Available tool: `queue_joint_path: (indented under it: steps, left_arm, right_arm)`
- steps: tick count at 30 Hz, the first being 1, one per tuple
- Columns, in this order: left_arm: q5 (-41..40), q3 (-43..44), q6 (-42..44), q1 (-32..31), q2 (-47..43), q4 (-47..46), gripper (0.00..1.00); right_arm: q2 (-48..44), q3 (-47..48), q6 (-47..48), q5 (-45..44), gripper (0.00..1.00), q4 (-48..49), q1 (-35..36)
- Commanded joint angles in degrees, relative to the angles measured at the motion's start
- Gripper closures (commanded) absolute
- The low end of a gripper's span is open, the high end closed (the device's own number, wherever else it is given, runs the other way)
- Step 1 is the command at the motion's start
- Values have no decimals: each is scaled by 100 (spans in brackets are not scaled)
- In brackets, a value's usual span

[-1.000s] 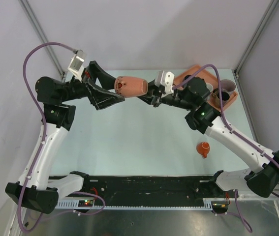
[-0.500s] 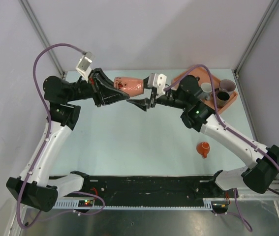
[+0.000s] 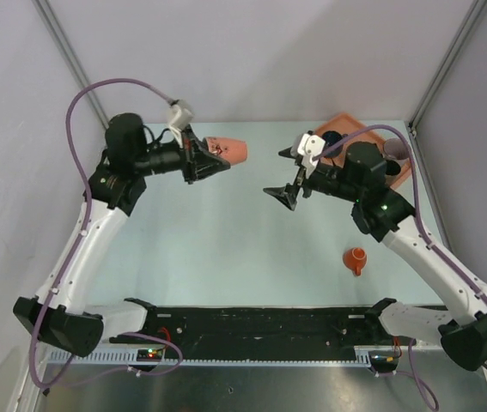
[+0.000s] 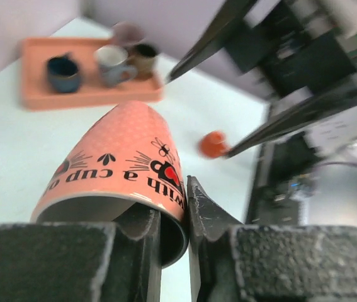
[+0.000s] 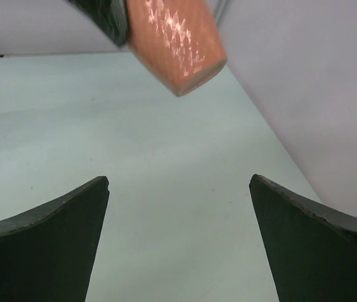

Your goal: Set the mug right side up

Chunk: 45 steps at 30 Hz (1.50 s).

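The mug is salmon pink with black lettering and hangs in the air on its side, above the table's far left. My left gripper is shut on its rim, one finger inside the mouth and one outside. In the left wrist view the mug points away from my left gripper, base foremost. My right gripper stands open to the mug's right, apart from it. In the right wrist view the mug's base shows at the top, beyond my empty right gripper.
An orange tray at the back right holds a dark blue mug, a grey mug and a brown mug. A small orange mug stands on the table at the right. A black rail runs along the near edge.
My right gripper let go of the mug, opened wide and drew back to the right. My left gripper shut on the rim and carries the mug, its arm swung slightly rightward.
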<state>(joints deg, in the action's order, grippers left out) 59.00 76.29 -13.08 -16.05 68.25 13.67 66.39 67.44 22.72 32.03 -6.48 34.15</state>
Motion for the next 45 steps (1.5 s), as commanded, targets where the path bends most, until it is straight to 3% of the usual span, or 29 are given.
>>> queue_joint_path:
  steps: [1, 7, 11, 15, 18, 20, 23, 30, 35, 39, 45]
  left_arm:
    - [-2910, 870, 3736, -670, 27, 3696, 100]
    - [-4696, 236, 6432, -1723, -466, 4144, 100]
    - [-5352, -599, 8635, -2329, -1007, 4233, 100]
    - [-5055, -790, 10320, -2422, -1147, 4770, 100]
    - [-4640, -769, 11353, -2425, -1155, 5531, 100]
    - [-4502, -891, 12097, -2421, -1261, 5848, 100]
    - [-5109, -1322, 13132, -2505, -1448, 5974, 100]
    - [-6289, -1450, 13197, -2779, -1246, 5980, 100]
    - [-6416, -1408, 13157, -2928, -1189, 5980, 100]
    - [-6479, -1371, 12947, -2948, -1171, 5976, 100]
    - [-6402, -1110, 12349, -2948, -975, 5975, 100]
  right_arm:
    - [-386, 49, -537, -453, 1, -121, -208]
    - [-361, 428, -2580, -1038, 1, -42, -775]
    - [367, 1909, -3456, -2222, 1, -1482, -485]
    - [1379, 3214, -3450, -3175, 1, -3042, 523]
    - [1995, 3768, -3166, -2804, 1, -3637, 936]
    - [2259, 3959, -3073, -1985, 1, -3910, 960]
    - [2659, 4509, -3375, -1784, 1, -4487, 1035]
    - [2949, 4751, -3306, -2844, 2, -4653, 2103]
    - [3669, 5300, -3220, -2791, 15, -4864, 2467]
    - [4254, 5860, -3198, -2882, 18, -5333, 2669]
    - [4575, 5898, -3635, -3483, 25, -5438, 2795]
